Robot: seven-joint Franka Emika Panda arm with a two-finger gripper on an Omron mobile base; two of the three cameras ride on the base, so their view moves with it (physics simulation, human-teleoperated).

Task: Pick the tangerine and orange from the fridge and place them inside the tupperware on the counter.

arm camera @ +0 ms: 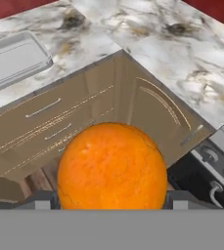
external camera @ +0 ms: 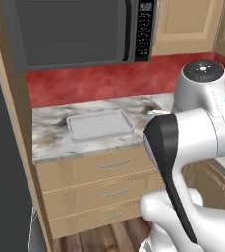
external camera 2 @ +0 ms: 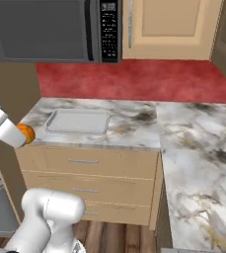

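Observation:
A round orange fruit (arm camera: 111, 166) sits between my gripper's fingers (arm camera: 183, 199) in the hand view; I cannot tell whether it is the tangerine or the orange. In the right base view the fruit (external camera 2: 26, 132) hangs at the end of my hand, just off the counter's left front corner, with my gripper (external camera 2: 23, 135) shut on it. The light-grey tupperware (external camera: 99, 124) (external camera 2: 78, 121) (arm camera: 11, 58) lies empty on the marble counter (external camera: 50, 142) (external camera 2: 193, 133) (arm camera: 172, 44), beyond and right of the fruit. The fridge's dark side (external camera: 3, 172) runs down the left edge.
A dark microwave (external camera: 74, 29) (external camera 2: 50, 27) hangs over the tupperware against a red backsplash (external camera 2: 134, 79). Tan drawers (external camera: 109, 182) (external camera 2: 85, 168) sit below the counter. A black stovetop (arm camera: 216, 166) shows at the lower right of the hand view.

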